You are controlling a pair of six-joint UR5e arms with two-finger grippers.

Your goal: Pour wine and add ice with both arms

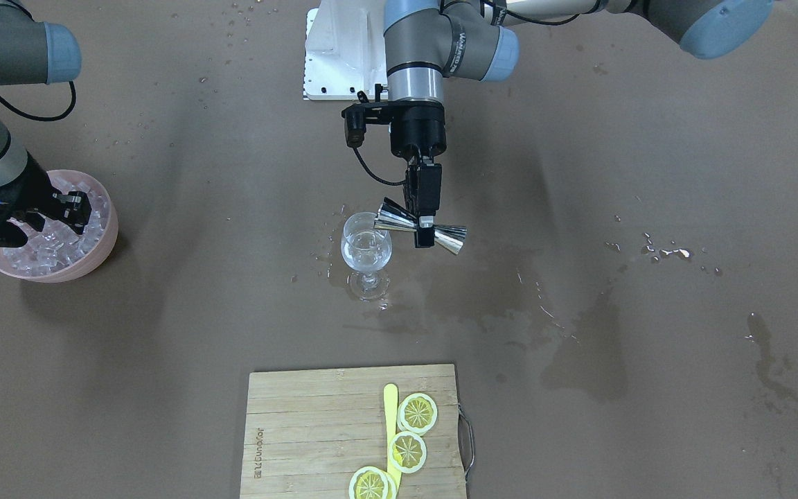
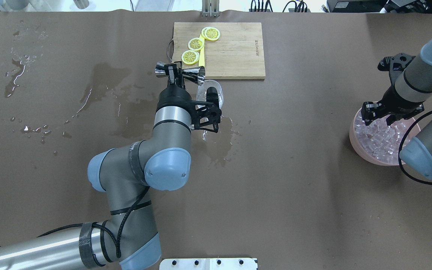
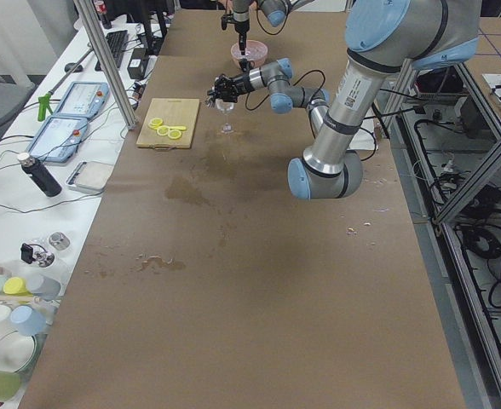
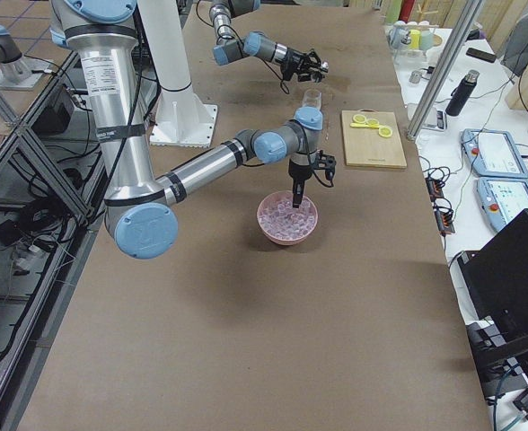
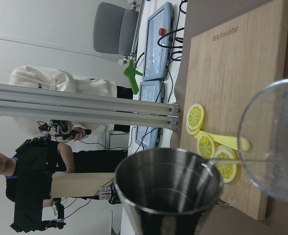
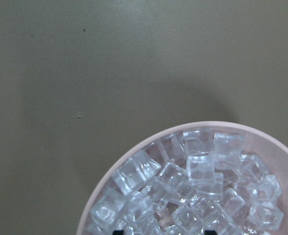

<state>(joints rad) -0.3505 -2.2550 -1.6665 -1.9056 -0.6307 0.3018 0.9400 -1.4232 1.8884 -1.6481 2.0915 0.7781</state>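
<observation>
Left gripper (image 1: 426, 223) is clamped on the jigger (image 1: 393, 216), tipped sideways over the glass (image 1: 385, 251) so the wine (image 1: 364, 258) lands inside (small pool there). Right gripper (image 2: 378, 118) hovers fingers-apart above the bowl (image 1: 110, 235) of ice (image 1: 52, 246), presumably to grab some.

You're looking at a mirror-polished metal jigger (image 1: 393, 216) just beside the clear, glossy wine glass (image 1: 366, 249). Around the glass, the matt brown table cover (image 1: 163, 333) shines where it's wet. Well apart from the glass, the cutting board (image 1: 316, 430) shows matt wood grain, and the ice (image 6: 198, 186) glints glassy in a smooth, dull pink bowl (image 1: 108, 239).
</observation>
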